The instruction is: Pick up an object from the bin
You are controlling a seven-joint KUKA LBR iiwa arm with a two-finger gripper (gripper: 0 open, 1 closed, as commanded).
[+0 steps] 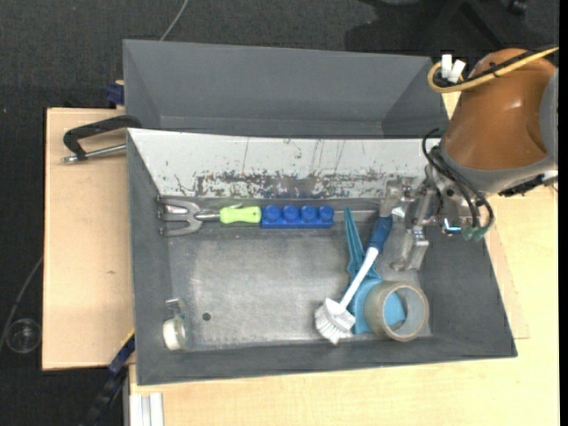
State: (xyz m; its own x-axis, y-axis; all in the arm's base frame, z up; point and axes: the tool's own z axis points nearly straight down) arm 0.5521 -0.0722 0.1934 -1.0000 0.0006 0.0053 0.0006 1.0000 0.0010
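My gripper [414,238] hangs low at the right side of the bin, near the back wall. Just to its left lies a brush [358,284] with a blue and white handle and a white bristle head pointing toward the front. Beside that brush handle rests a blue plastic tool [351,236] with thin prongs. A roll of tan tape [396,311] with a blue inside lies flat below the gripper, beside the brush head. Nothing shows held in the gripper.
Along the back wall lie a blue block with several round studs [297,215] and a metal fork-ended tool with a green grip [206,214]. A small pale round object [174,330] sits in the front left corner. The arm's orange cover overhangs the right rim.
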